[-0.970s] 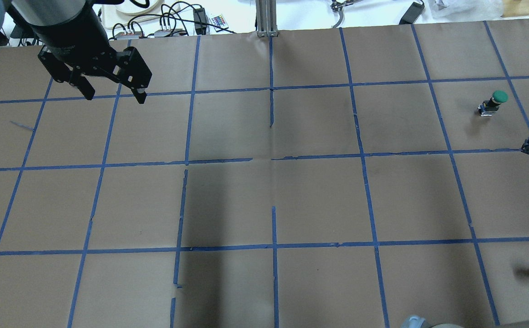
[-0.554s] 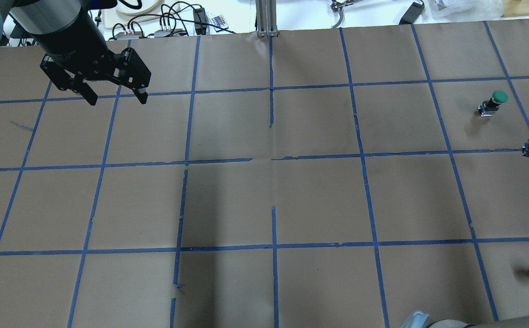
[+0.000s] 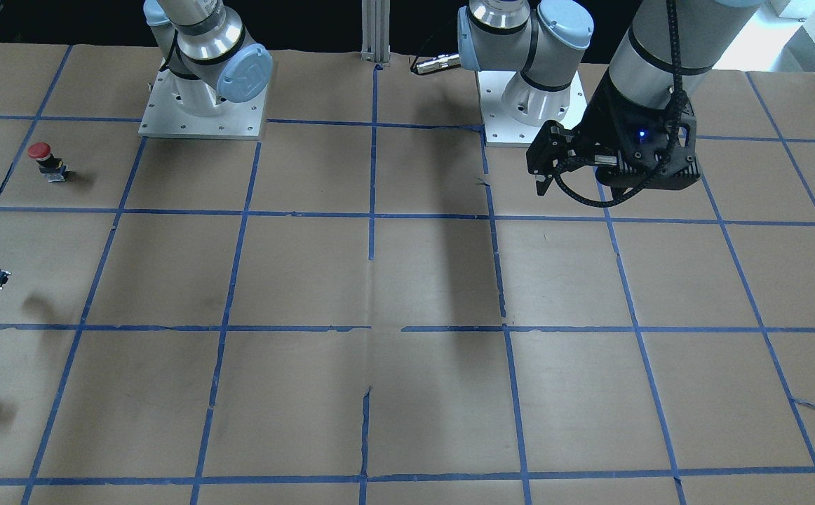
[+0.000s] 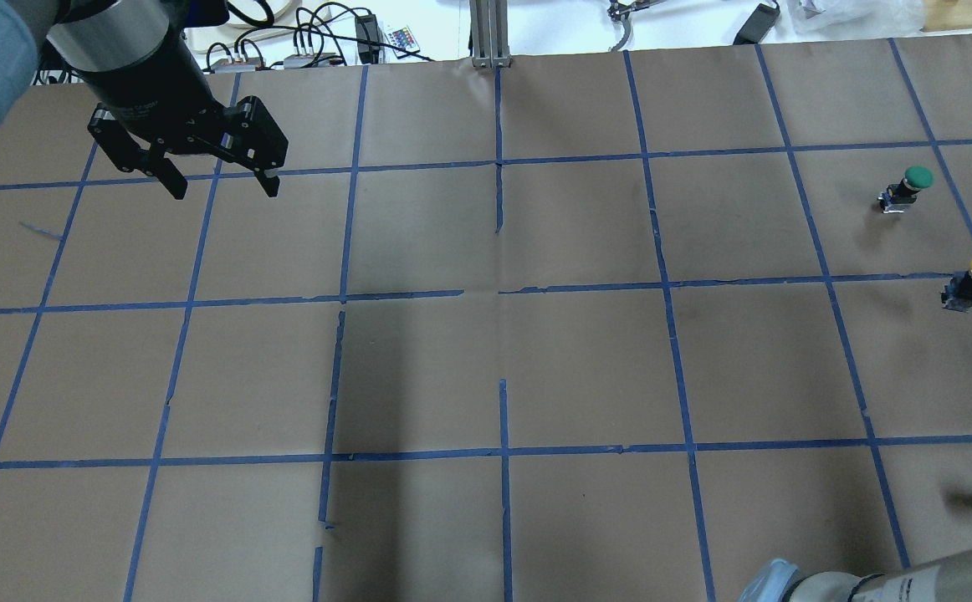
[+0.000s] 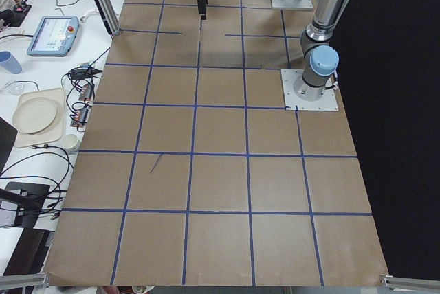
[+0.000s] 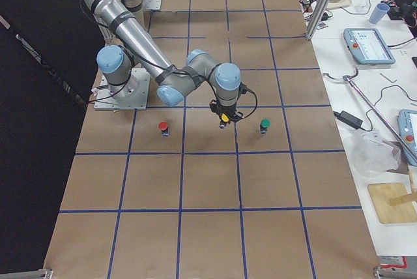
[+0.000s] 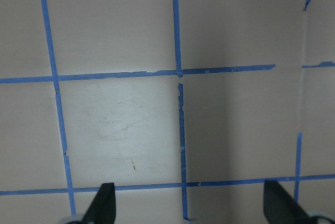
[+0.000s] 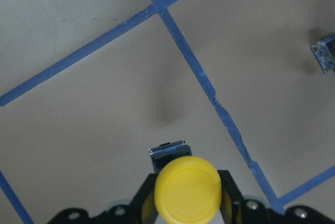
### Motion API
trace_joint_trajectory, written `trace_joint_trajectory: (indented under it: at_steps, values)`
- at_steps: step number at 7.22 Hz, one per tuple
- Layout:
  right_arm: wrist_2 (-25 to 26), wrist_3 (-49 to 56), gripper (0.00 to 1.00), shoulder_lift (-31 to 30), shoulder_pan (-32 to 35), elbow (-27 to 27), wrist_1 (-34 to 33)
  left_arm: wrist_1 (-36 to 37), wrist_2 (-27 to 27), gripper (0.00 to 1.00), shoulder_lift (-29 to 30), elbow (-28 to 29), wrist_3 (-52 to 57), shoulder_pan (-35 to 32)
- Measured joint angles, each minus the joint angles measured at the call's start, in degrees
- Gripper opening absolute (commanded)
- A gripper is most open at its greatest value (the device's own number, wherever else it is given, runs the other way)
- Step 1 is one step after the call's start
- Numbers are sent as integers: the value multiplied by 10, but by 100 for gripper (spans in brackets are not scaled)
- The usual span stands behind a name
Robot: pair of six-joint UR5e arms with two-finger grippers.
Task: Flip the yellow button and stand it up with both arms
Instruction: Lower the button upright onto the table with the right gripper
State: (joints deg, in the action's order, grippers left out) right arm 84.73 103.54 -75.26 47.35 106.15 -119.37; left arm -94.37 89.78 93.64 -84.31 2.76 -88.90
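Yellow button (image 8: pixel 187 192) in right jaws, long axis tilted, cap uppermost

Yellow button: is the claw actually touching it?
Touching. The right wrist view shows the right gripper, its fingers pressed against both sides of the yellow button, no gap.

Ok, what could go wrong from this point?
The right claw holds the yellow button off the table in a narrow pinch, so it might twist or drop. The left claw hangs open far across the table, while the right claw lowers the button towards the table. The green button stands nearby and could get knocked.
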Motion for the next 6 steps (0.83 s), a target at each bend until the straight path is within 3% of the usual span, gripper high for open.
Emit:
trace_joint_trajectory:
  at_steps: [6]
  values:
    - [-15, 56, 8, 33, -1, 1, -2, 21, -2, 99, 2, 0, -14, 0]
